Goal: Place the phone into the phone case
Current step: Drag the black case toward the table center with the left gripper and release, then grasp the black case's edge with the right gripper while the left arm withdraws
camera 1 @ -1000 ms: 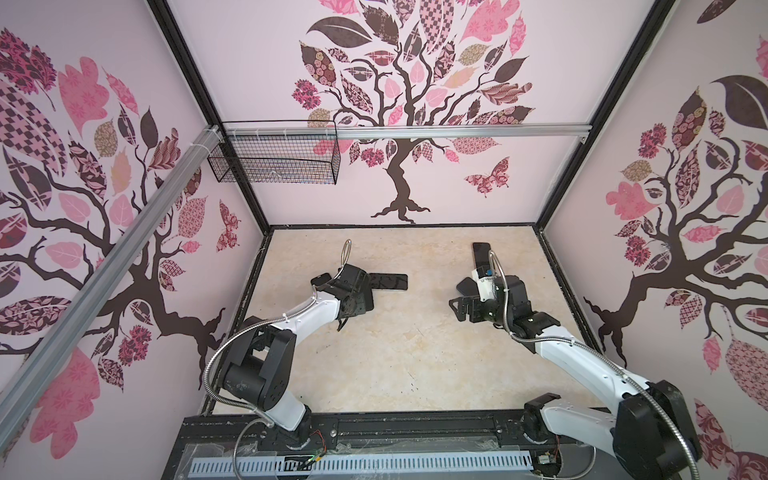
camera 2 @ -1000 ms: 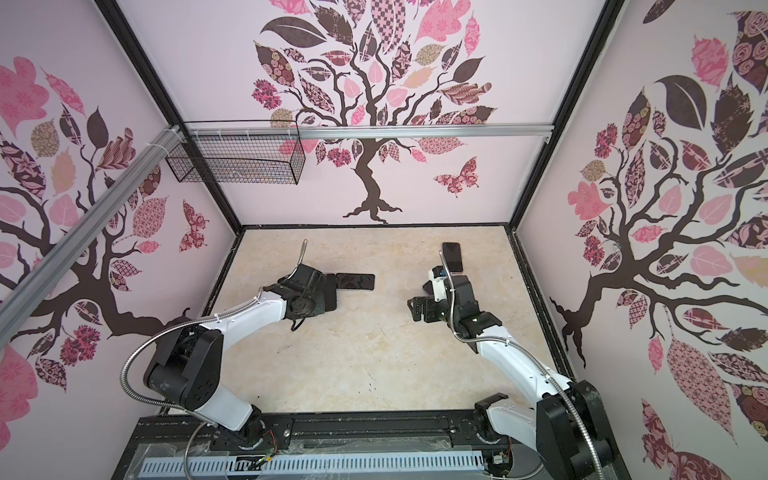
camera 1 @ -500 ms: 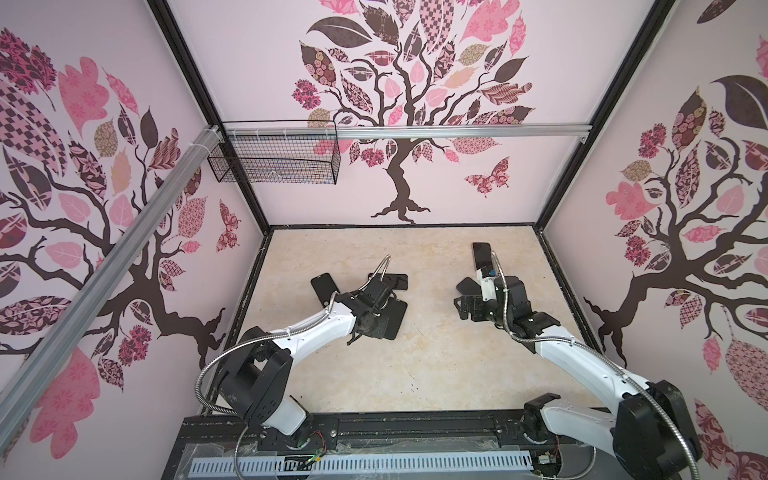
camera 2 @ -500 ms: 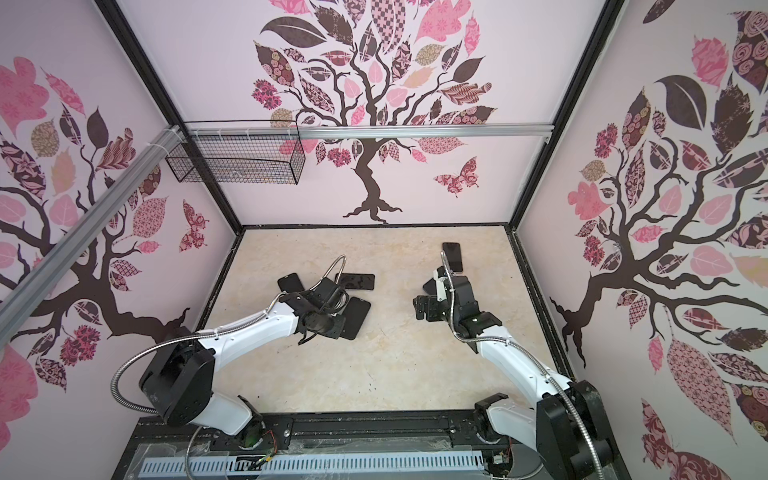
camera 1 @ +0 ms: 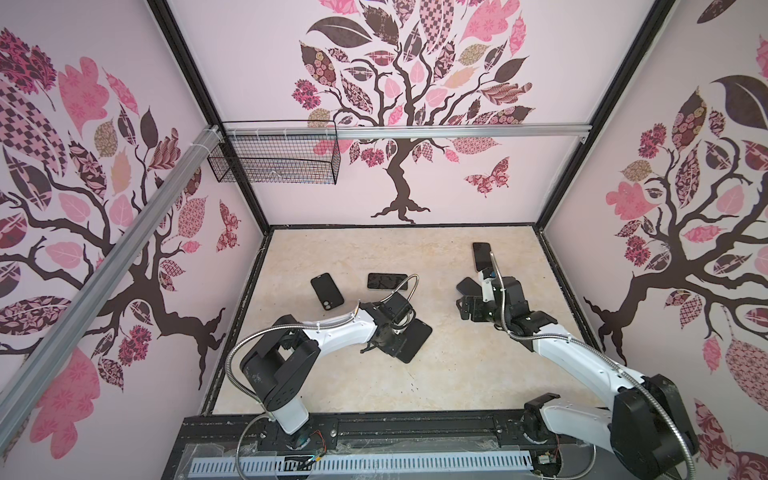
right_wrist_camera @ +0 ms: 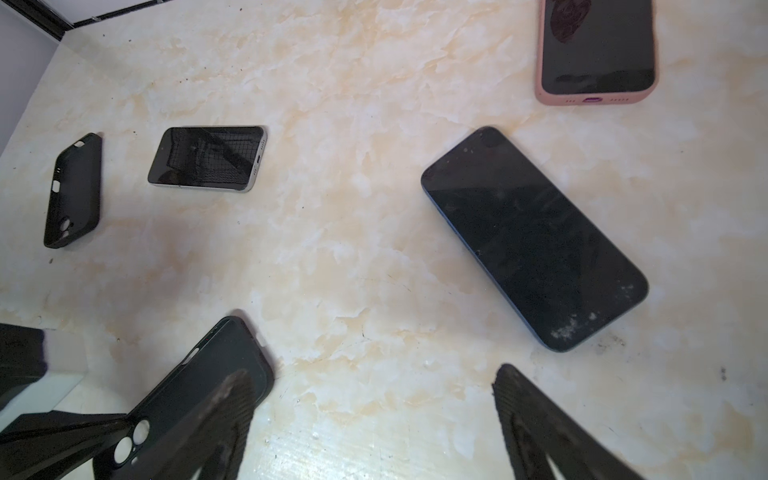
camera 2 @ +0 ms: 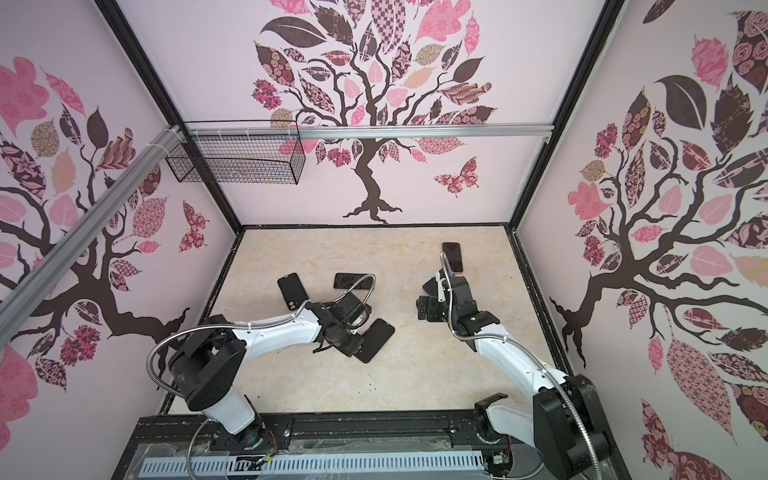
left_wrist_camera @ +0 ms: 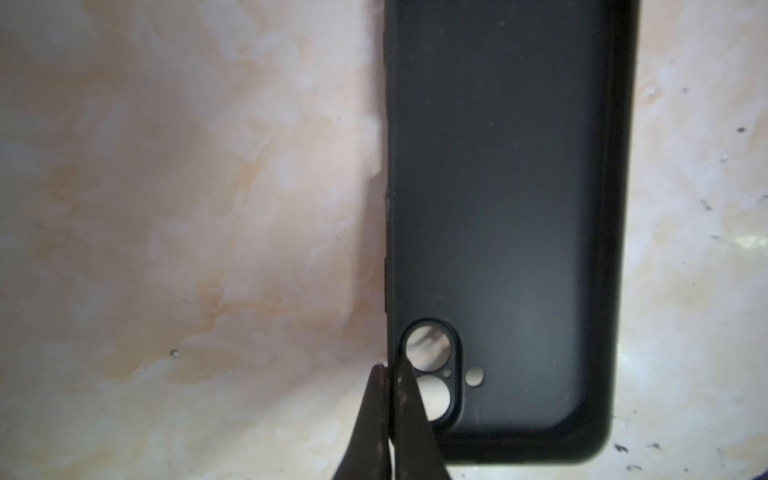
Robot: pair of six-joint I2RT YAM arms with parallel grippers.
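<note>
My left gripper (left_wrist_camera: 388,370) is shut on the side wall of a black phone case (left_wrist_camera: 507,216), right beside its camera cutout. In both top views this case (camera 1: 413,338) (camera 2: 378,337) lies low at mid-table under the left gripper (camera 1: 386,336) (camera 2: 345,338). A dark phone (right_wrist_camera: 536,241) lies screen up on the table. My right gripper (right_wrist_camera: 372,372) hangs open just short of it, holding nothing. In the top views that gripper (camera 1: 469,307) (camera 2: 430,305) covers most of the phone (camera 1: 465,286).
A second black case (camera 1: 327,291) (right_wrist_camera: 75,191) and a silver-edged phone (camera 1: 386,281) (right_wrist_camera: 208,158) lie at the back left. A phone in a pink case (camera 1: 481,255) (right_wrist_camera: 596,50) lies at the back right. Walls enclose the marble table (camera 1: 457,374).
My left arm has carried the black case from the back left towards the middle and front, uncovering the second case. The right gripper has shifted only slightly.
</note>
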